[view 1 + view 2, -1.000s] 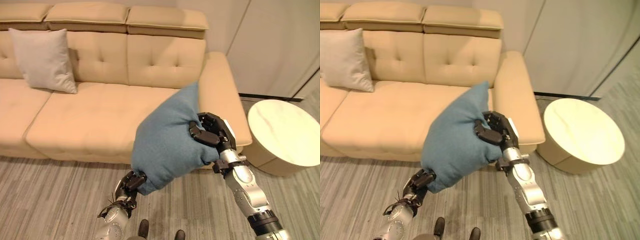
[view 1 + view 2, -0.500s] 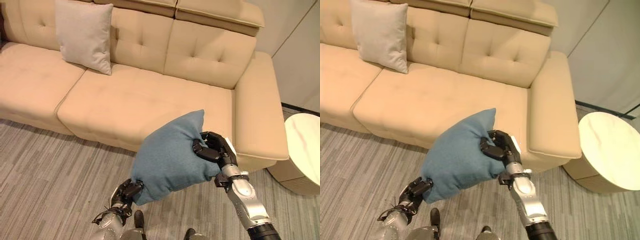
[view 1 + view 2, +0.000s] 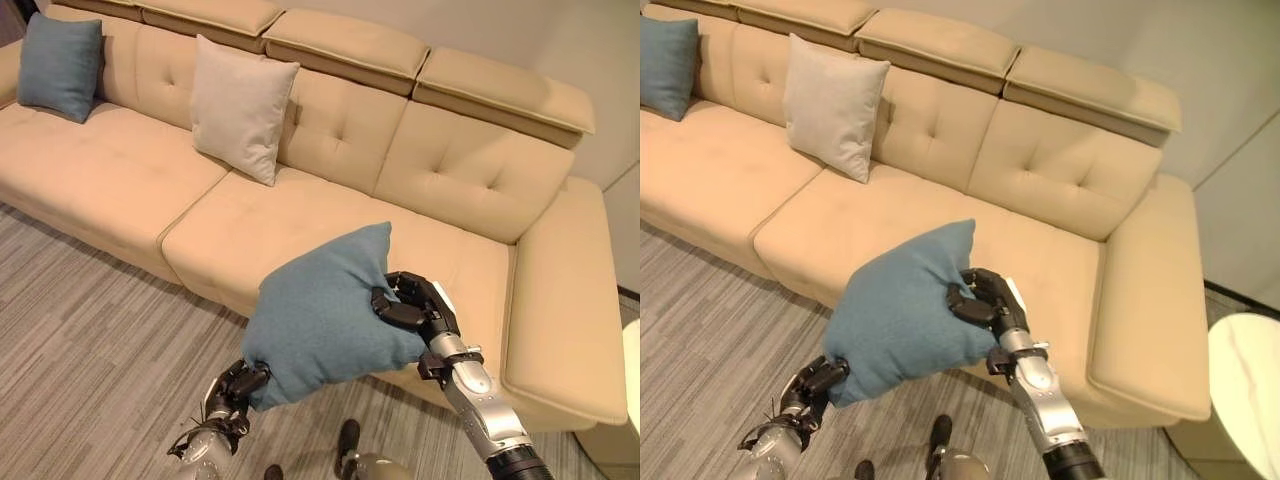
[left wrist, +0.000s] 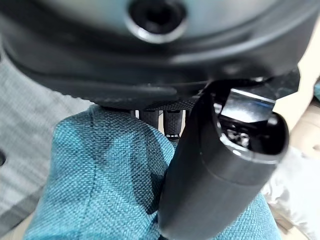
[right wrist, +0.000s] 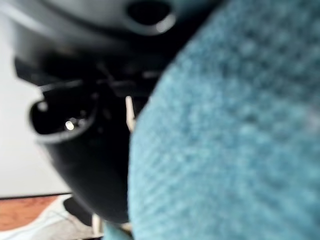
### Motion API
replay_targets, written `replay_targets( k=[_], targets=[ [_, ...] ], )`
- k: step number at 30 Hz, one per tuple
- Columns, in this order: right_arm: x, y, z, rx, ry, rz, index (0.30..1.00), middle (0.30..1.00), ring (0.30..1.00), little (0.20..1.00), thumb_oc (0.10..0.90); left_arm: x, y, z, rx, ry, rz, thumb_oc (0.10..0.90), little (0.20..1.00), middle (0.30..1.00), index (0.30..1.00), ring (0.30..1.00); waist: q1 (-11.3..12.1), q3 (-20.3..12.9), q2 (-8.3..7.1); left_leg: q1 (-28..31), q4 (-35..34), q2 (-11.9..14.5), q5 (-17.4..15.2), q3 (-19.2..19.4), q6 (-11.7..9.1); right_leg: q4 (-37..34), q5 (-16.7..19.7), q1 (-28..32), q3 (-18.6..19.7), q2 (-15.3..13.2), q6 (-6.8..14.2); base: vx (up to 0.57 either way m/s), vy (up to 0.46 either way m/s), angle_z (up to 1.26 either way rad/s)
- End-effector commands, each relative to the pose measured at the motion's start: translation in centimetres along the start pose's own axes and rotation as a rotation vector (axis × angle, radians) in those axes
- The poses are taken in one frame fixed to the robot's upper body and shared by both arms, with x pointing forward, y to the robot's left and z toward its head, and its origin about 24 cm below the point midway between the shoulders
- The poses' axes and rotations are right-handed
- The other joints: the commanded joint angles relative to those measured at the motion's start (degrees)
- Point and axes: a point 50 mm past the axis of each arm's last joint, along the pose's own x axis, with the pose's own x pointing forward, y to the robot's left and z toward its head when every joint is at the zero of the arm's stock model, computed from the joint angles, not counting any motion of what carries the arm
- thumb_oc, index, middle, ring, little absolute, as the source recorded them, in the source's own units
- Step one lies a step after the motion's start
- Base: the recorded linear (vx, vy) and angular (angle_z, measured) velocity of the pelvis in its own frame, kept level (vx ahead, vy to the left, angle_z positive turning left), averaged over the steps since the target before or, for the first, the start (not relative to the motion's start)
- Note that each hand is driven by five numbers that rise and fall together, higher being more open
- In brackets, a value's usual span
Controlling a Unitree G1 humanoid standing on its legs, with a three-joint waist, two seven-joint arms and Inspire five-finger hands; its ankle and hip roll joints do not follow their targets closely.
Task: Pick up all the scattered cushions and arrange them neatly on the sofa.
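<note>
Room: grey striped floor in front, with a long tan sofa running from the far left to the right along a pale wall.
Carried cushion: a blue cushion is up in the air between both hands, over the floor just near of the sofa's front edge; its long axis slants from low near-left to high far-right.
Right hand: the right hand has its fingers curled into the cushion's right side, gripping it.
Left hand: the left hand pinches the cushion's low left corner; its wrist view shows the thumb pressed on blue cloth.
Key relation: the seat lies beyond and slightly right of the cushion, so the drop is forward and away from the robot; the right hand is nearer the sofa.
Already placed: a beige cushion leans on the backrest; a second blue cushion stands at the far left.
Open room: the right seat, between the beige cushion and the right armrest, is bare and looks widest.
Edges: I judge the sofa's front edge and armrest the things to clear.
</note>
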Motion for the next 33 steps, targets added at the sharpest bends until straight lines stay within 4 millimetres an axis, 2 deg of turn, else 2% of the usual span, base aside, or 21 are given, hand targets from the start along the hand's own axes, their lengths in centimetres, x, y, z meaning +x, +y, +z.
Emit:
replay_targets(
  k=[1, 3, 5, 9, 13, 17, 20, 23, 27, 28, 29, 30, 32, 33],
  targets=[
    [0.8, 1.3, 5.8, 0.004, -0.319, 0.087, 0.300, 0.300, 0.300, 0.300, 0.400, 0.6, -9.5, 5.5, -0.022, -0.271, -0.437, 0.400, 0.300, 0.300, 0.300, 0.300, -2.18, -5.88, -2.28, -8.07, 15.56, -0.18, -3.61, 1.88, -0.90, 0.31, -6.16, 6.30, 1.08, -1.23, 4.65, 0.07, -0.022, -0.01],
    [0.7, 1.1, 5.6, 0.008, -0.310, 0.079, 0.300, 0.300, 0.300, 0.300, 0.400, 0.6, -9.7, 5.5, -0.028, -0.270, -0.441, 0.400, 0.300, 0.300, 0.300, 0.300, -1.80, -5.44, -2.70, -11.13, 16.34, 0.23, -4.44, 2.21, -0.21, 0.20, -6.93, 6.88, 1.41, -1.47, 4.38, 0.07, -0.003, -0.24],
    [0.7, 0.9, 5.7, 0.009, -0.313, 0.067, 0.300, 0.300, 0.300, 0.300, 0.400, 0.6, -9.8, 5.4, -0.015, -0.265, -0.443, 0.400, 0.300, 0.300, 0.300, 0.300, -1.46, -5.51, -3.17, -12.89, 13.42, 0.51, -5.07, 2.18, 0.41, -0.27, -7.35, 7.48, 2.17, -1.45, 4.71, 0.12, 0.023, -0.19],
    [0.8, 0.9, 5.5, 0.017, -0.308, 0.046, 0.300, 0.300, 0.300, 0.300, 0.400, 0.7, -9.8, 5.8, 0.010, -0.276, -0.435, 0.400, 0.300, 0.300, 0.300, 0.300, 0.14, -4.97, -2.82, -16.64, 6.23, -0.03, 1.19, 0.25, -0.07, -0.23, -8.82, 9.50, 3.97, 0.32, 4.49, 0.15, 0.074, -0.18],
    [0.9, 1.4, 5.6, 0.029, -0.318, 0.061, 0.300, 0.300, 0.300, 0.300, 0.400, 0.6, -9.3, 5.9, 0.008, -0.282, -0.427, 0.400, 0.300, 0.300, 0.300, 0.300, 0.64, -5.43, -2.34, -12.84, 1.46, -1.18, 1.44, -1.03, 0.54, 2.98, -9.22, 9.28, 5.46, 0.13, 5.40, 0.17, 0.133, -0.37],
    [1.1, 2.5, 5.6, 0.037, -0.318, 0.099, 0.300, 0.300, 0.300, 0.300, 0.400, 0.4, -8.3, 6.0, 0.020, -0.288, -0.407, 0.400, 0.300, 0.300, 0.300, 0.300, 1.35, -5.78, -1.56, -9.54, -0.15, -1.94, 0.33, 0.40, 2.88, 9.28, -8.90, 7.02, 7.11, -1.41, 7.21, 0.14, 0.169, -0.50],
    [1.3, 3.2, 5.8, 0.032, -0.322, 0.128, 0.300, 0.300, 0.300, 0.300, 0.400, 0.2, -7.7, 6.3, 0.032, -0.298, -0.393, 0.400, 0.300, 0.300, 0.300, 0.300, 1.51, -5.09, -0.92, -7.92, -0.02, -2.01, -0.70, 1.39, 4.65, 16.54, -6.38, 3.89, 7.90, -2.30, 9.00, 0.09, 0.138, -0.33],
    [1.4, 3.9, 6.0, 0.045, -0.330, 0.154, 0.300, 0.300, 0.300, 0.300, 0.400, 0.1, -7.2, 6.7, 0.033, -0.315, -0.381, 0.400, 0.300, 0.300, 0.300, 0.300, 1.95, -4.74, -0.08, -6.14, -0.29, -1.66, -2.14, 2.73, 5.62, 20.10, -4.92, 1.42, 4.18, -4.96, 10.12, 0.07, 0.086, -0.25],
    [1.7, 4.3, 6.2, 0.024, -0.333, 0.173, 0.300, 0.300, 0.300, 0.300, 0.400, 0.1, -7.1, 6.7, 0.006, -0.314, -0.372, 0.400, 0.300, 0.300, 0.300, 0.300, 1.60, -4.83, 0.02, -3.49, -1.38, -2.05, -3.55, 3.96, 5.80, 12.94, -4.99, -0.90, 0.72, -5.59, 8.93, 0.14, -0.003, -0.44],
    [1.8, 4.4, 6.4, 0.033, -0.335, 0.182, 0.300, 0.300, 0.300, 0.300, 0.400, 0.1, -7.3, 6.7, 0.006, -0.315, -0.384, 0.400, 0.300, 0.300, 0.300, 0.300, 1.46, -4.85, -0.36, -2.58, -1.05, -2.47, -4.68, 4.18, 5.42, 6.71, -4.29, -0.47, -0.58, -5.62, 8.60, 0.25, -0.111, -0.28],
    [1.7, 4.0, 6.2, 0.025, -0.331, 0.173, 0.300, 0.300, 0.300, 0.300, 0.400, 0.2, -7.5, 6.4, 0.007, -0.304, -0.396, 0.400, 0.300, 0.300, 0.300, 0.300, 1.30, -5.15, -0.65, -1.85, -0.39, -2.64, -5.51, 3.92, 4.78, 3.56, -4.49, 1.57, 0.89, -4.49, 8.30, 0.20, -0.096, -0.13],
    [1.7, 4.0, 6.2, 0.025, -0.332, 0.173, 0.300, 0.300, 0.300, 0.300, 0.400, 0.2, -7.5, 6.4, 0.007, -0.305, -0.396, 0.400, 0.300, 0.300, 0.300, 0.300, 1.23, -5.28, -0.77, -2.04, -0.49, -2.75, -5.27, 3.88, 4.79, 3.43, -4.33, 1.42, 0.86, -4.59, 8.29, 0.14, -0.101, -0.07],
    [1.4, 3.3, 5.9, 0.021, -0.324, 0.146, 0.300, 0.300, 0.300, 0.300, 0.400, 0.2, -8.0, 6.5, 0.000, -0.313, -0.413, 0.400, 0.300, 0.300, 0.300, 0.300, 0.96, -5.47, -1.47, -3.48, 3.45, -1.97, -5.88, 4.11, 2.63, 1.28, -4.65, 3.82, 0.97, -3.45, 7.39, 0.10, -0.154, 0.18],
    [1.2, 2.7, 5.9, 0.020, -0.330, 0.122, 0.300, 0.300, 0.300, 0.300, 0.400, 0.2, -8.9, 6.7, 0.014, -0.320, -0.448, 0.400, 0.300, 0.300, 0.300, 0.300, 0.39, -5.38, -2.42, -7.02, 9.98, -0.23, -4.88, 4.68, 0.56, -0.60, -4.85, 5.67, -0.29, -3.32, 6.26, 0.09, -0.164, 0.25]
  ],
)
